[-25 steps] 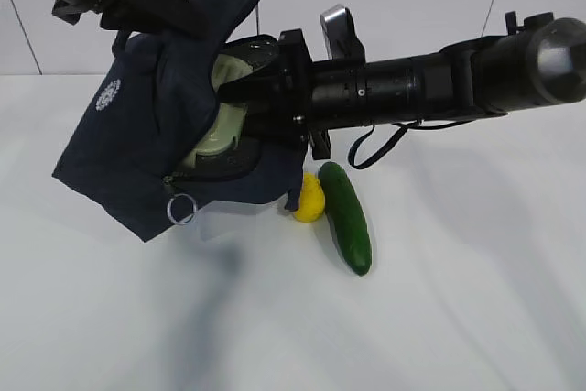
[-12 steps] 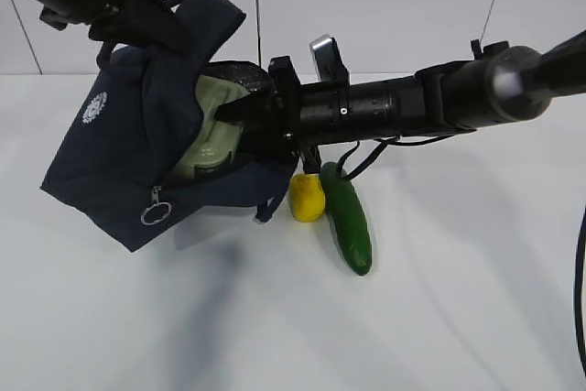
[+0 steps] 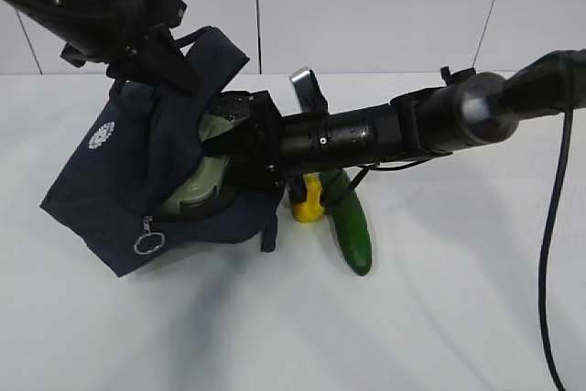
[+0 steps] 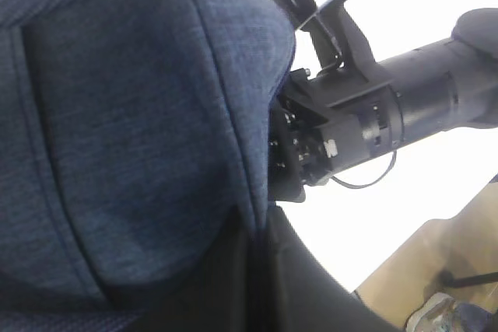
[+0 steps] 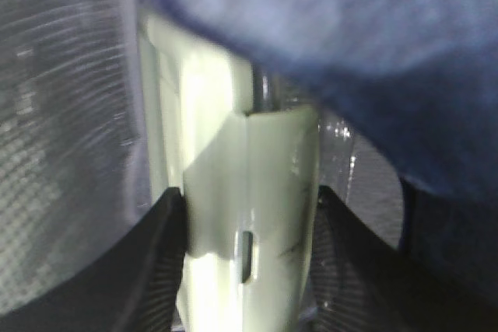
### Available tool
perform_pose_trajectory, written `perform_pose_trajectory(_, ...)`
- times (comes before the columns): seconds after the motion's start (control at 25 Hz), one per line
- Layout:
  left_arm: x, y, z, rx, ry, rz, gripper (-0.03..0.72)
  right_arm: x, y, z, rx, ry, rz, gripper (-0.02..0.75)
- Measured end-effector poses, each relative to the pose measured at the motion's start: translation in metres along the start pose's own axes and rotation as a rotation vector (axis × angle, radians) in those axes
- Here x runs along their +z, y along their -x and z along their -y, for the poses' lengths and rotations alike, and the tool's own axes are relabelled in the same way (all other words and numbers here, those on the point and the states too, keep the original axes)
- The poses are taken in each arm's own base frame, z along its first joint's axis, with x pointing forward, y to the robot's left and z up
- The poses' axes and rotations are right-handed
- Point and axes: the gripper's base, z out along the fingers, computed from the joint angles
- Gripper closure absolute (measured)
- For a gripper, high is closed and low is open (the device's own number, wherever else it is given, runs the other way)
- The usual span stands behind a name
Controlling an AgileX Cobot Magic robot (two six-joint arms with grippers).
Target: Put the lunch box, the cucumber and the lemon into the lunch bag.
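The navy lunch bag (image 3: 119, 167) hangs tilted at the left, its open mouth facing right. My left gripper (image 3: 157, 48) is shut on the bag's top fabric and handle; in the left wrist view the fabric (image 4: 132, 114) fills about the left half of the frame, pinched between the dark jaws. My right gripper (image 3: 220, 146) reaches into the mouth, shut on the lunch box (image 3: 194, 188). Its pale green lid (image 5: 249, 192) sits between the black fingers (image 5: 152, 270). The lemon (image 3: 309, 202) and the cucumber (image 3: 352, 226) lie on the table right of the bag, partly under my right arm.
The bag's zipper ring pull (image 3: 145, 244) dangles at its lower front. My right arm (image 3: 412, 130) stretches across the middle from the right, just above the lemon and the cucumber's far end. A white wall stands behind the white table (image 3: 439, 318).
My right arm has dropped lower and pushed the lunch box deeper into the bag. The bag has swung slightly left and down. The arm now covers part of the lemon.
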Motion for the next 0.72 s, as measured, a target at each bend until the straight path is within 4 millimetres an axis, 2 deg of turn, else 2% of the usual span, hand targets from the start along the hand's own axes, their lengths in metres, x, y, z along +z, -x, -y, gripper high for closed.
perform_pose_trajectory(0.24, 0.017, -0.002, -0.010, -0.021, 0.007, -0.045, 0.694, 0.010, 0.003, 0.013, 0.010, -0.014, 0.000, 0.387)
perform_pose_trajectory(0.4, 0.019, -0.002, -0.012, -0.026, 0.008, -0.048, 0.694, 0.015, 0.005, 0.022, 0.020, -0.016, -0.003, 0.387)
perform_pose_trajectory(0.72, 0.019, -0.001, -0.012, -0.025, 0.009, -0.044, 0.694, 0.017, 0.006, 0.028, 0.048, -0.022, 0.000, 0.386)
